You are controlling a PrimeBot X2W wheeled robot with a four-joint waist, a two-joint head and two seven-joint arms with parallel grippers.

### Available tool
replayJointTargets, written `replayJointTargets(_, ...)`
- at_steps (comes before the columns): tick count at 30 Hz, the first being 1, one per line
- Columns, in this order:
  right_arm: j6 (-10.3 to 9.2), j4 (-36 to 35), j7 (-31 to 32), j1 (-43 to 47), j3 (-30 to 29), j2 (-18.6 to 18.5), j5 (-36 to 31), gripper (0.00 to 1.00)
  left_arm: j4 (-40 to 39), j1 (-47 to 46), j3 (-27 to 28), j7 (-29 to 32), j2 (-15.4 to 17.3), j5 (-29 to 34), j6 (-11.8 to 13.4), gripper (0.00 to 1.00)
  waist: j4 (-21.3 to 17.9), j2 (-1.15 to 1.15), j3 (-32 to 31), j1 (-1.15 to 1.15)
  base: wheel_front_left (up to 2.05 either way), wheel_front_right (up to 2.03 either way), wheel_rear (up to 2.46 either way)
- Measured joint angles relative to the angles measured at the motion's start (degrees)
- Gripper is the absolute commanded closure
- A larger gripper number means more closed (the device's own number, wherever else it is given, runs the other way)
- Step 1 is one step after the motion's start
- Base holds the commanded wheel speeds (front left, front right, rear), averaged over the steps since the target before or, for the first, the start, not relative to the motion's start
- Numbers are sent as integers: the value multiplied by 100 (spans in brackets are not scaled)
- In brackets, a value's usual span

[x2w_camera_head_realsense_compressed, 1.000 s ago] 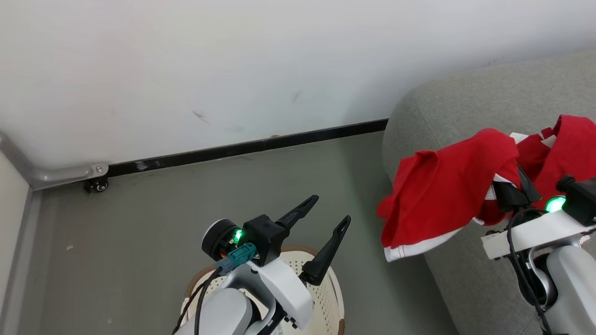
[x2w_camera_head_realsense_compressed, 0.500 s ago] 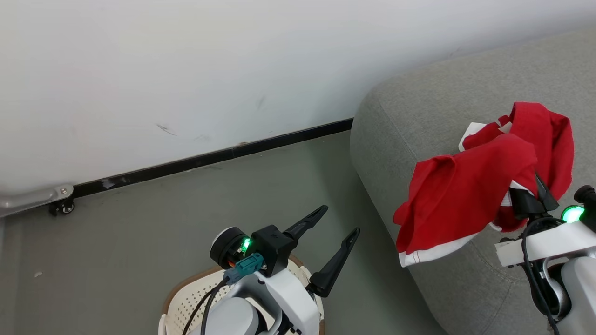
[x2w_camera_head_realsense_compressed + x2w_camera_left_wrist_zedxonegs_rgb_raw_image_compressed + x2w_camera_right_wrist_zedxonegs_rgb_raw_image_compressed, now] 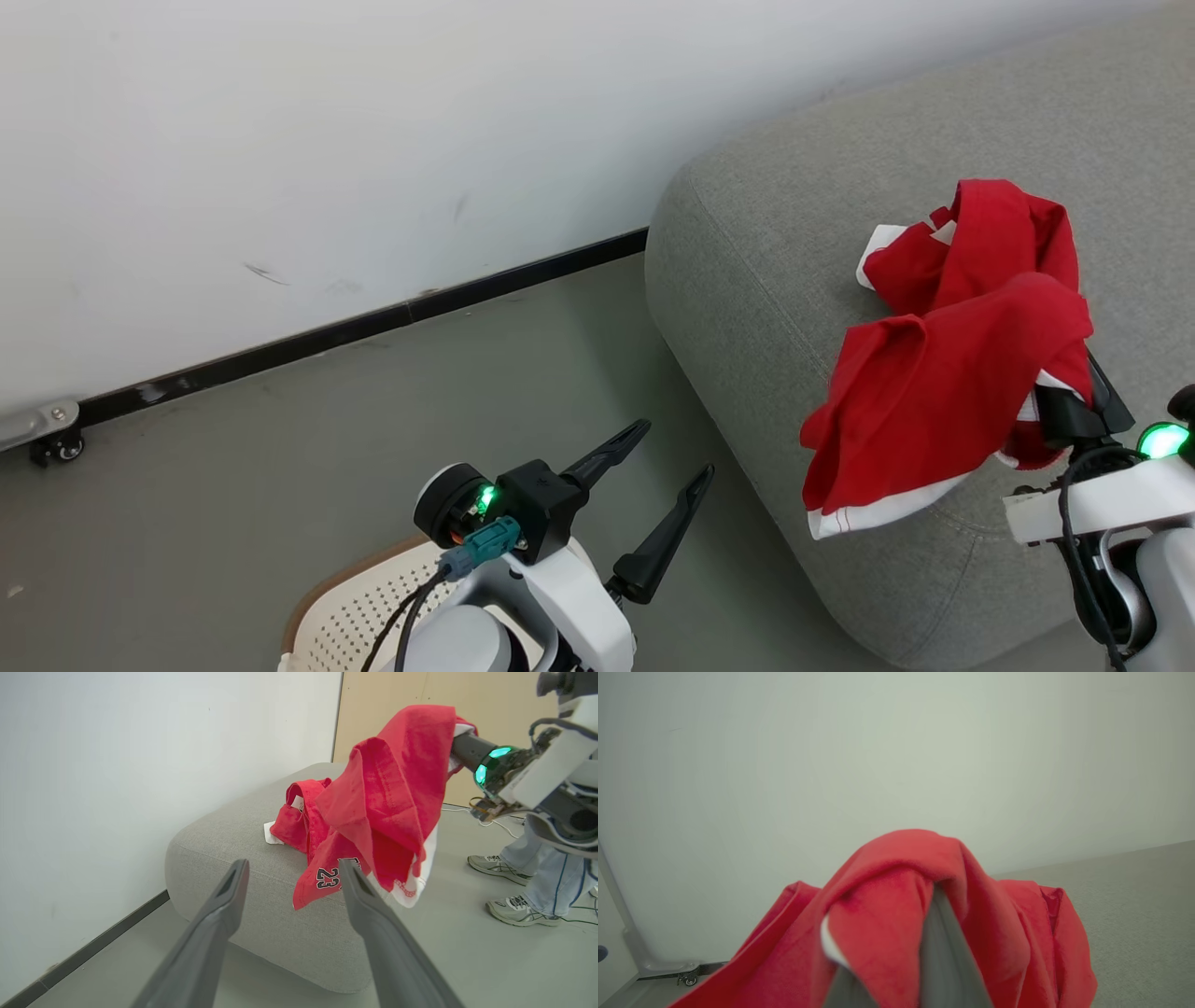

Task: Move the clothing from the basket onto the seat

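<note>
2 things are part-hidden: the basket (image 3: 350,602), cut off below, and the right end effector (image 3: 1069,411), clenched on clothing (image 3: 943,373) draped over it above the seat (image 3: 766,280); left end effector (image 3: 674,448) gapes empty.

The seat (image 3: 747,308) is looked down on from the head and faced low from the left wrist; the clothing (image 3: 878,933), shared by all, is crowded close at the right wrist.

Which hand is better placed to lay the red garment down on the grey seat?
Right. The right hand is shut on the red garment, which hangs over the seat. The left hand is open and empty, by the basket.
</note>
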Motion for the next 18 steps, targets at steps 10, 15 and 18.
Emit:
replayJointTargets(10,0,-82,0,46,-116,55,-12,100,-107,22,15,-1,101,8,54,0,-122,0,136,0,0,0,0)
replayJointTargets(15,0,-93,0,46,-198,64,-19,100,-138,34,14,-8,115,9,54,0,-137,0,160,0,0,0,0)
replayJointTargets(18,0,-102,0,46,-218,63,-55,100,-152,47,13,-8,120,9,54,0,-137,0,160,0,0,0,0)
